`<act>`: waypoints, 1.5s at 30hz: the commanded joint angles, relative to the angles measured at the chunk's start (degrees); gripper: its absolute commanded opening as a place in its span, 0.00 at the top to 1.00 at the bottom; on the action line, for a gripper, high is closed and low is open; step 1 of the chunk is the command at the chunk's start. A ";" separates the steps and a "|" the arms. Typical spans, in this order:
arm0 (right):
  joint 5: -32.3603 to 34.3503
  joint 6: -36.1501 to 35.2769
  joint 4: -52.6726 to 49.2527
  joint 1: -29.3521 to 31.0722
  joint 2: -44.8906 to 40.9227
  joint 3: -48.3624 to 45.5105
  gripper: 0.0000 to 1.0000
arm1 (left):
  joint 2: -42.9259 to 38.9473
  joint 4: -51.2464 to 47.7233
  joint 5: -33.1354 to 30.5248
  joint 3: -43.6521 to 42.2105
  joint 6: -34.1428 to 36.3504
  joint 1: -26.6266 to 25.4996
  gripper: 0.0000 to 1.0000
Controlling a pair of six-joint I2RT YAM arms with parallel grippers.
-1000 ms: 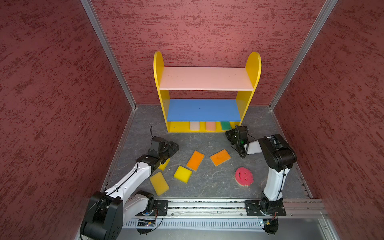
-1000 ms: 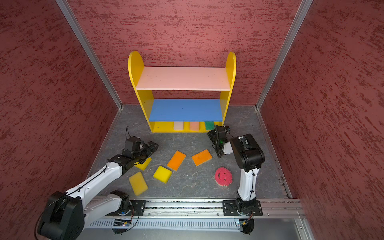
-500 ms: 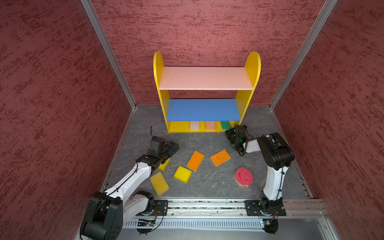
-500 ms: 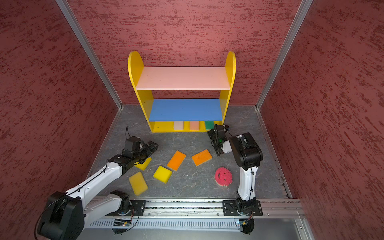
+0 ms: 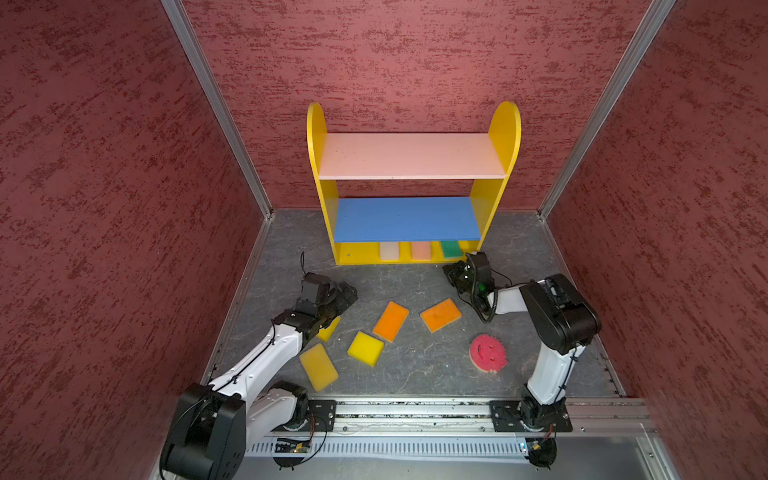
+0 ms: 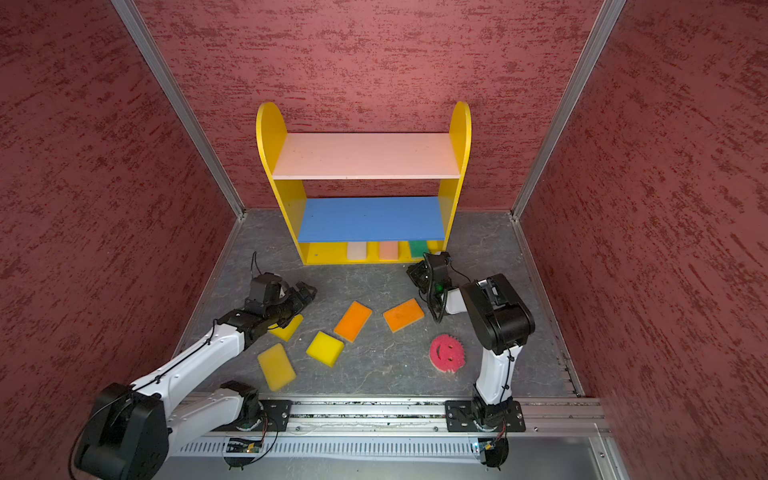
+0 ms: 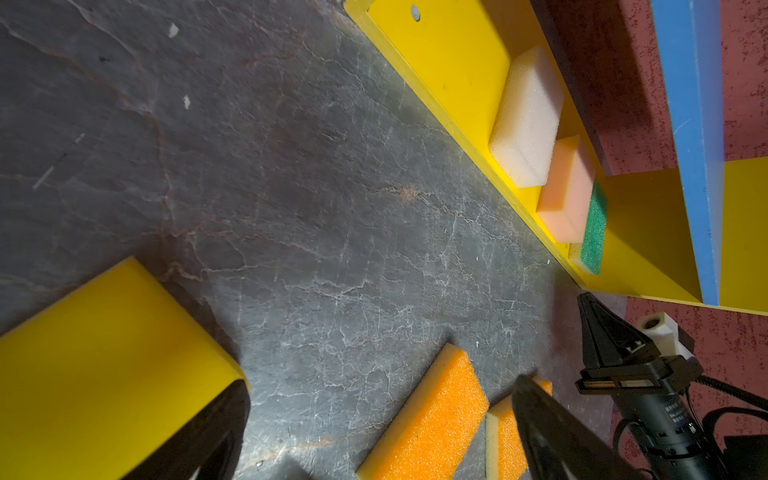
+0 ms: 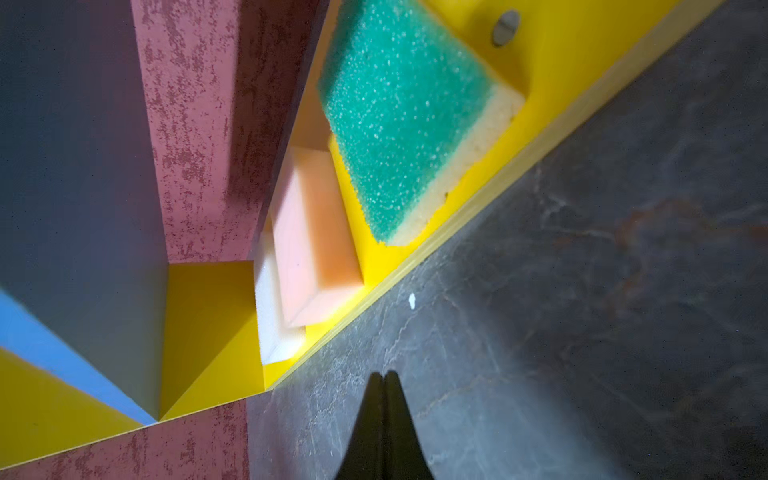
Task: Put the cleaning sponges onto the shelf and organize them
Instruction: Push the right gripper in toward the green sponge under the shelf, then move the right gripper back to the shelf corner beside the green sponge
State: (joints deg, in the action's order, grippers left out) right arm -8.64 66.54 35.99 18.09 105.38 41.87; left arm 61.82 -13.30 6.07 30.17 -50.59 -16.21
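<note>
Left claw [image 5: 341, 297] wide open, yellow sponge [image 5: 331, 328] just beneath it. Looks like the pickup step; next it should descend and close. Right claw [image 5: 452, 275] shut and empty, green sponge [image 5: 451, 248] just ahead on the shelf [image 5: 357, 254].

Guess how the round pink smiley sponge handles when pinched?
Pink smiley sponge looks like layered foam, so probably soft and light. It lies flat on the grey floor, so unlikely to roll. Its scalloped rim may grip unevenly.

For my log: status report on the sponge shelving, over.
Left gripper open, empty, beside a yellow sponge. Right gripper shut, empty, near shelf. Cream sponge, peach sponge, green sponge on bottom board; six on floor. Nothing blocking.
</note>
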 commanded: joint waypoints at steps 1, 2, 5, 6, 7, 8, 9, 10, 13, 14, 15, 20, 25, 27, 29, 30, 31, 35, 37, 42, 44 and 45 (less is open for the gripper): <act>0.66 -1.81 -1.73 -0.98 -4.69 -2.53 1.00 | -0.86 -0.65 -0.52 1.60 0.82 -0.29 0.02; 0.97 -2.00 -1.89 -1.62 -5.72 -3.40 1.00 | -1.02 -0.75 -0.62 1.56 1.00 -0.32 0.02; 1.77 -2.30 -1.77 -4.14 -8.43 -6.09 1.00 | -1.68 -0.86 -0.97 1.64 1.59 -0.18 0.03; 1.88 -2.23 -1.58 -5.02 -9.18 -6.92 1.00 | -1.78 -0.84 -0.97 1.64 1.70 -0.09 0.05; 1.96 -2.21 -1.30 -5.82 -9.71 -7.46 1.00 | -1.79 -0.77 -0.95 1.59 1.72 0.02 0.05; 1.96 -2.21 -1.16 -6.40 -10.06 -7.76 1.00 | -1.88 -0.81 -0.97 1.53 1.85 0.08 0.05; 1.96 -2.16 -1.12 -7.01 -10.34 -7.92 1.00 | -1.88 -0.77 -0.93 1.52 1.83 0.17 0.05; 2.05 -1.99 -0.75 -7.41 -10.47 -8.09 1.00 | -1.97 -0.77 -0.88 1.35 1.92 0.29 0.05; 2.14 -2.03 -0.65 -7.86 -10.15 -7.40 1.00 | -1.97 -0.52 -0.71 0.89 1.92 0.71 0.04; 2.02 -1.90 -0.37 -7.89 -9.51 -6.87 1.00 | -1.95 -0.35 -0.70 0.71 1.98 0.87 0.04; 1.52 -1.57 0.26 -7.82 -8.64 -6.30 1.00 | -1.84 -0.10 -0.50 0.46 1.91 1.00 0.04; 0.90 -0.62 1.54 -5.14 -3.33 -1.86 1.00 | -0.62 1.02 0.23 0.10 1.94 1.55 0.04; 0.47 1.35 3.96 -3.17 2.25 2.17 1.00 | 0.01 1.26 0.60 0.06 1.72 1.63 0.03; 0.60 1.98 4.91 -3.11 3.76 3.10 1.00 | -0.21 1.10 0.57 -0.04 1.73 1.70 0.03; 0.94 2.48 5.69 -3.14 4.62 3.73 1.00 | -0.32 1.00 0.44 -0.18 1.67 1.71 0.03; 1.16 2.53 5.84 -2.98 4.90 4.02 1.00 | -0.35 1.00 0.35 -0.22 1.69 1.75 0.03; 1.26 2.62 5.89 -2.97 5.40 4.38 1.00 | -0.31 1.00 0.35 -0.22 1.62 1.77 0.03; 1.06 2.98 6.36 -2.63 7.26 5.65 1.00 | -0.04 1.10 0.49 -0.28 1.46 1.79 0.03; 1.24 3.23 6.78 -2.51 7.95 5.79 1.00 | 0.09 1.18 0.49 -0.31 1.37 1.75 0.03; 1.24 3.90 7.84 -2.23 9.26 6.30 1.00 | 0.36 1.31 0.67 -0.31 1.37 1.75 0.03; 1.34 4.05 7.95 -2.14 9.61 6.62 1.00 | 0.32 1.22 0.63 -0.20 1.37 1.76 0.03; 1.42 4.20 8.03 -2.06 9.79 6.80 1.00 | 0.32 1.31 0.68 -0.14 1.37 1.69 0.03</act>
State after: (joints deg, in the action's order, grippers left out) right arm -8.40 69.12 41.80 15.53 114.56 47.11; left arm 61.93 -12.82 6.37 30.30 -49.60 -14.74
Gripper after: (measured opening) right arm 0.046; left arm 0.971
